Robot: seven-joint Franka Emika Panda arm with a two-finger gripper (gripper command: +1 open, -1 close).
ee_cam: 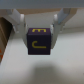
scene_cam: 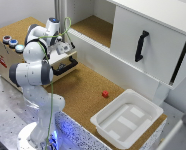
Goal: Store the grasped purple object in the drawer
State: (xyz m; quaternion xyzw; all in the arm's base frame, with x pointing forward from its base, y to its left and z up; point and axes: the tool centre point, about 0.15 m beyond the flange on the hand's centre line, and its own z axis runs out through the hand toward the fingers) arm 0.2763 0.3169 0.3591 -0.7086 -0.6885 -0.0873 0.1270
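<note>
My gripper (scene_cam: 64, 48) hangs over the pulled-out pale wooden drawer (scene_cam: 59, 64), whose black bar handle (scene_cam: 66, 66) faces the cork counter. In the wrist view my gripper (ee_cam: 41, 31) is shut on a purple cube (ee_cam: 40, 43) with yellow markings. The two pale fingers (ee_cam: 19, 22) press on its opposite sides. Behind the cube lies a pale flat surface (ee_cam: 50, 70), with a brown wooden edge (ee_cam: 4, 40) beside it. In the exterior view the cube is hidden by the hand.
The drawer belongs to a cork-topped wooden box (scene_cam: 13, 30) with round buttons (scene_cam: 12, 43) on top. A small red block (scene_cam: 105, 93) lies on the cork counter (scene_cam: 83, 87). A white plastic tub (scene_cam: 127, 117) stands near the counter's front corner. A large white cabinet door with a black handle (scene_cam: 141, 46) hangs open.
</note>
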